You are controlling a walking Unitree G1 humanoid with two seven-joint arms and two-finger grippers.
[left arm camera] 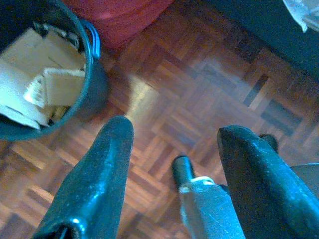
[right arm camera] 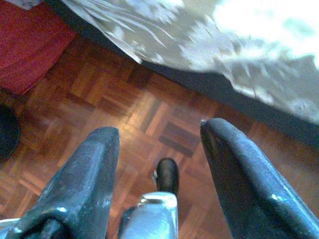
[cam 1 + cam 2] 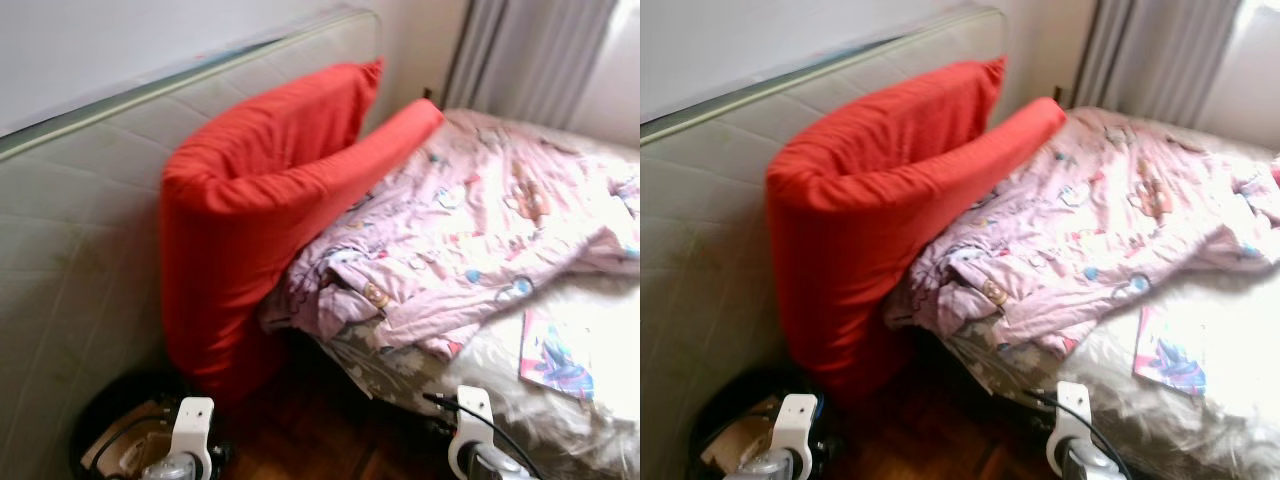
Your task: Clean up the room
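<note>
Progress looks early, judging by the room's state. Left gripper hangs low over the parquet floor, fingers spread, holding nothing; right gripper likewise released and empty, w/ the bed's edge just ahead of it.

Red cushion stands ahead of and above the left gripper, wedged upright betw. the upended mattress and the bed, one end flopped onto the covers. Pink blanket lies crumpled ahead of the right gripper, one corner hanging off the bed side. Small printed booklet or packet sits on the bare sheet, up and outward of the right gripper; can't tell exactly what it is. Dark bin just beside the left gripper already holds cardboard scraps.

Left to do, prob.: cushion, blanket, booklet. Nothing grasped yet.
</note>
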